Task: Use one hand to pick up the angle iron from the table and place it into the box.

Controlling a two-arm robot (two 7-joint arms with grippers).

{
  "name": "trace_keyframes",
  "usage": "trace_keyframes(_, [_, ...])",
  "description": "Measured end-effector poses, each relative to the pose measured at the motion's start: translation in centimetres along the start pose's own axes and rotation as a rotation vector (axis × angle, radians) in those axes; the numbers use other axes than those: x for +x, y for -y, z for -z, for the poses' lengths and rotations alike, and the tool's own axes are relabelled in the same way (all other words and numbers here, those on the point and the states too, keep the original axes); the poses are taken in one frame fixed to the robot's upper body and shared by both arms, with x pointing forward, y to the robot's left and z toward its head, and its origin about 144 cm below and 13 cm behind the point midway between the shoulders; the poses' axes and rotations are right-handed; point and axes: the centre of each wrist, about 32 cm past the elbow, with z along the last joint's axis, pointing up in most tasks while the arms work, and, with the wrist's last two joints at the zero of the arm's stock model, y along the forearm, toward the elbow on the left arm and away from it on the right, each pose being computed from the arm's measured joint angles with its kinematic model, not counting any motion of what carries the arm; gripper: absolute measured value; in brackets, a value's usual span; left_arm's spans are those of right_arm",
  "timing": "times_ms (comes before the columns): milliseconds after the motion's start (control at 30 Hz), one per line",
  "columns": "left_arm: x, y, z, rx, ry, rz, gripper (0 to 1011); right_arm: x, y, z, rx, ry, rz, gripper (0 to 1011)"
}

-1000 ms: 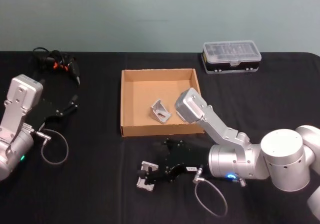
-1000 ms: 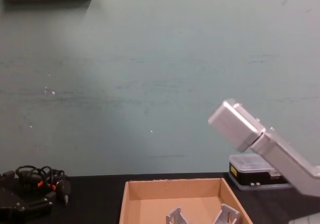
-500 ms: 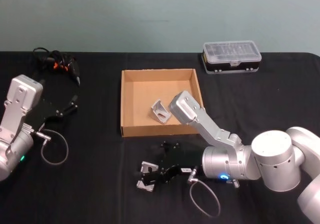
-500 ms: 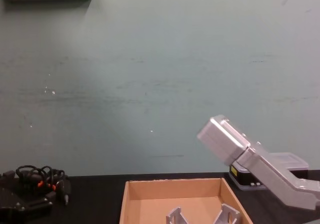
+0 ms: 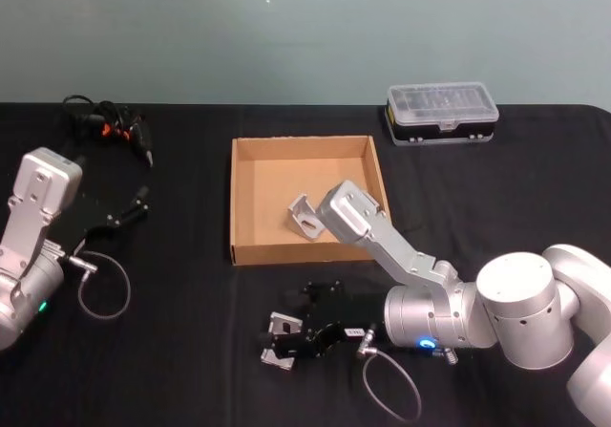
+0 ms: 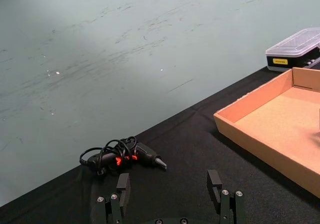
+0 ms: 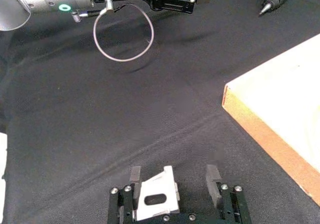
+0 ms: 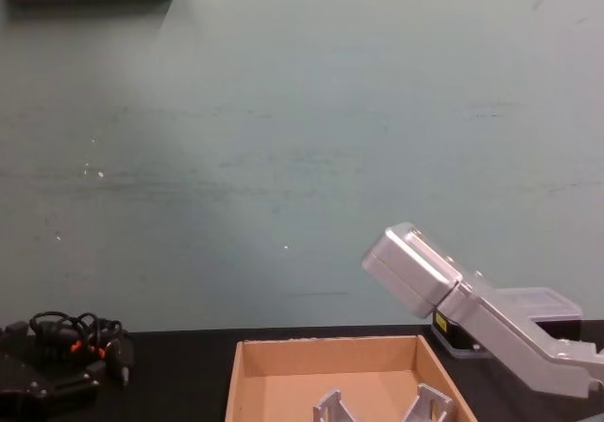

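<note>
Angle iron (image 7: 156, 200) lies on the black tabletop (image 5: 191, 351) before a green wall (image 8: 283, 158), between the right end effector's (image 7: 173, 174) spread fingers, 6 o'clock of the box (image 5: 243, 198); the left end effector (image 6: 168, 184) sits at 9 o'clock, fingers apart.

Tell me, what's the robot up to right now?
Right gripper open, down on table, straddling angle iron. Left gripper open, parked left. Box just ahead, nothing between.

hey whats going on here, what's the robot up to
The right gripper is down at the table in front of the box. Its fingers stand open on either side of an angle iron lying on the black surface, so it is not yet gripped. A second angle iron lies in the box. The left gripper sits open off to the left, idle.
</note>
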Motion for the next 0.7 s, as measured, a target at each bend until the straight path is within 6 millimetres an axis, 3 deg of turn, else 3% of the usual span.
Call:
trace_keyframes(400, [0.0, 0.0, 0.0, 0.0, 0.0, 0.0, 1011, -0.02, -0.05, 0.18, 0.001, 0.004, -0.007, 510])
trace_keyframes(467, [0.0, 0.0, 0.0, 0.0, 0.0, 0.0, 1011, -0.03, -0.06, 0.22, 0.0, 0.004, -0.009, 398])
trace_keyframes(700, [0.0, 0.0, 0.0, 0.0, 0.0, 0.0, 1011, -0.04, -0.13, 0.26, 0.004, 0.009, -0.011, 178])
